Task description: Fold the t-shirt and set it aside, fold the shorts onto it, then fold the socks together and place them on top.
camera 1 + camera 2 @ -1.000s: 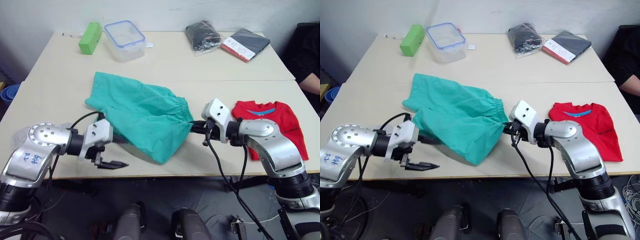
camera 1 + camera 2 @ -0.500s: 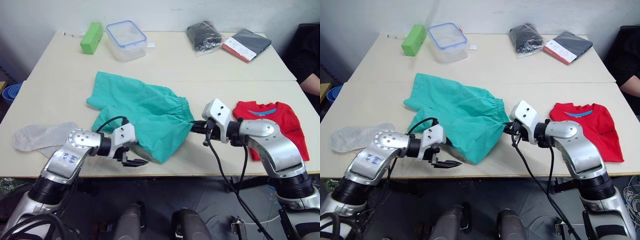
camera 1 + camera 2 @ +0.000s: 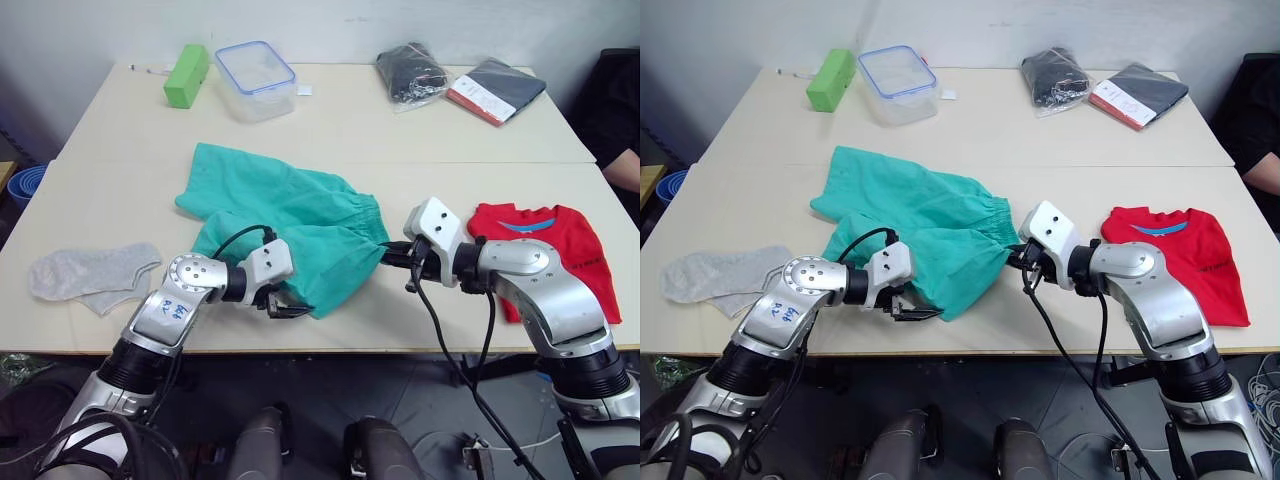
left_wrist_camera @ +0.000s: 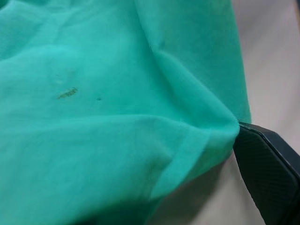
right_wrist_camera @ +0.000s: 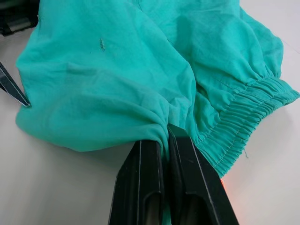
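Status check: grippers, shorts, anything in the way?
Right gripper pinching shorts near the waistband. Left gripper at the near hem, grip unclear. No obstruction around them.

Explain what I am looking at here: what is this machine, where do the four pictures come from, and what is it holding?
This is a two-armed humanoid robot at a table. The two wide pictures come from its head camera; the two close-ups come from cameras on its wrists. The right gripper is pinched shut on the teal shorts near the waistband. The left gripper sits at the shorts' near hem; whether it grips is unclear. The folded red t-shirt lies to the right, the grey socks to the left. Farther back are a green block, a clear box and a black bagged bundle.
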{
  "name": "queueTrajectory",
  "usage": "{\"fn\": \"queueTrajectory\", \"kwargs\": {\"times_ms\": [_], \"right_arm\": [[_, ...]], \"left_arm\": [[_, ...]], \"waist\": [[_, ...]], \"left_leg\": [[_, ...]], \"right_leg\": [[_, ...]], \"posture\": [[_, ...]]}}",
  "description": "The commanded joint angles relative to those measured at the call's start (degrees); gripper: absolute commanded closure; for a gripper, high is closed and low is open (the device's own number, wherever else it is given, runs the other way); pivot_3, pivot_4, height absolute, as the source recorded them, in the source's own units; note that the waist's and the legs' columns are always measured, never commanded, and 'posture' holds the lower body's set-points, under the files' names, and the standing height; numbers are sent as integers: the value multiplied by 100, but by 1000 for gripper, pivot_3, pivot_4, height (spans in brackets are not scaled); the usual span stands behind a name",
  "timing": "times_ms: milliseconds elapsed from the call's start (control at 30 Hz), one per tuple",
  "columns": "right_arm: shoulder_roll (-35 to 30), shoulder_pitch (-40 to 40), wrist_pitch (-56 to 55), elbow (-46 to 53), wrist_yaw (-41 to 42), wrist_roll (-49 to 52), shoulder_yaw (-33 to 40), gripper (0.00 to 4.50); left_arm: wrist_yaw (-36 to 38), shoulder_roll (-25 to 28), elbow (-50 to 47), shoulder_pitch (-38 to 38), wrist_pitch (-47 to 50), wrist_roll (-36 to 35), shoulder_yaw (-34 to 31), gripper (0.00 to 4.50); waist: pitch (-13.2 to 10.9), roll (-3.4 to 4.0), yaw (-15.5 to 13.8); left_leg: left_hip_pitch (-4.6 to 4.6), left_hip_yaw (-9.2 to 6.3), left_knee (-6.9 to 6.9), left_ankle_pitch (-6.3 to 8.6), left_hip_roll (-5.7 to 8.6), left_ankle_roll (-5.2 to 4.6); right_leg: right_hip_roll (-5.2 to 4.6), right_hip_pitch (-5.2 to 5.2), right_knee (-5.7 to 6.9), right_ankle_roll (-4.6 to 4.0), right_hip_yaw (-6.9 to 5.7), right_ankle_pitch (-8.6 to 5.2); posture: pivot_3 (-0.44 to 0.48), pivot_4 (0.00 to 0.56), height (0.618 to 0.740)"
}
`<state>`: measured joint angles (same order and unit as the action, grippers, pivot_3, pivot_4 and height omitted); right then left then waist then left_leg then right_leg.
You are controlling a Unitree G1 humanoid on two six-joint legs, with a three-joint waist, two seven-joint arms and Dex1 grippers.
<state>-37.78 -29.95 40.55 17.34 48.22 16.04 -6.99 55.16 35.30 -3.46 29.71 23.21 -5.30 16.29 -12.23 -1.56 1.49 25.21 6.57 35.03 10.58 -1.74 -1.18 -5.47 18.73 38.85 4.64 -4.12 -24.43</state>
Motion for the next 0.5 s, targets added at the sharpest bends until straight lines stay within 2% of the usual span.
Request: {"fn": "queueTrajectory", "kwargs": {"times_ms": [33, 367, 500], "right_arm": [[-81, 32, -7, 194, -33, 92, 199, 4500], [-335, -297, -343, -473, 142, -25, 306, 4500], [-311, -659, -31, -585, 188, 279, 515, 4500]], "left_arm": [[94, 228, 272, 134, -594, 415, 138, 449], [436, 280, 655, 327, -1073, 506, 166, 449], [484, 252, 745, 355, -1148, 529, 149, 449]], "waist": [[0, 0, 1], [0, 0, 3], [0, 0, 4]], "left_leg": [[0, 0, 0, 0, -1, 0], [-2, 0, 1, 0, 0, 0], [-3, 0, 1, 0, 0, 0]], "right_leg": [[0, 0, 0, 0, 0, 0], [0, -2, 0, 0, -2, 0], [-1, -3, -1, 0, -3, 0]], "posture": [[0, 150, 740], [0, 150, 740], [0, 150, 740]]}}
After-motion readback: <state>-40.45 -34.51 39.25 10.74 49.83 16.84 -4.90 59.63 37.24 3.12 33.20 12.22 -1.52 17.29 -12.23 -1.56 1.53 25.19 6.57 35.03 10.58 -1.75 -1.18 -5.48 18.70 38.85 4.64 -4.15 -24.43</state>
